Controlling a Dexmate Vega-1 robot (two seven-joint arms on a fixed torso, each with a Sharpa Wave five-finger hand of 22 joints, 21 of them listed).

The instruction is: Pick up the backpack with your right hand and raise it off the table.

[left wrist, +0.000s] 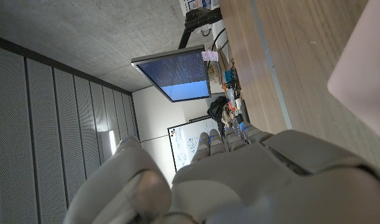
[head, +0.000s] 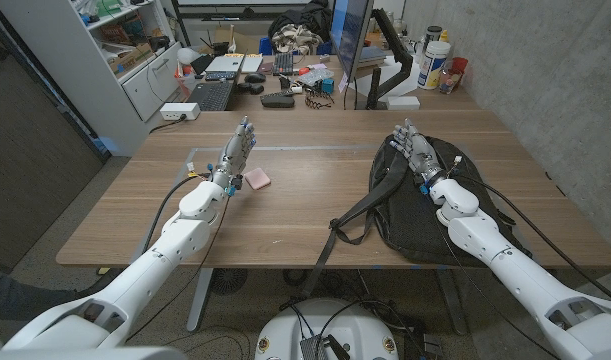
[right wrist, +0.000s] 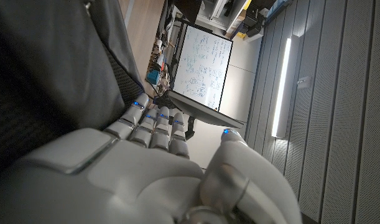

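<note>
Your right hand (head: 421, 158) hangs over the backpack (head: 410, 215), fingers straight and together, released and holding nothing. The backpack lies flat near the table's (head: 305, 215) right edge, its straps (head: 347, 224) trailing toward the near edge. For a sound lift, bring the hand down onto the top handle or a strap, not the flat panel, and close fully before you raise, since loose fabric will likely sag and slip. Your left hand (head: 235, 158) is released too, standing just beside a pink block (head: 257, 179) toward the table's left side. No brand or writing on the backpack can be read.
</note>
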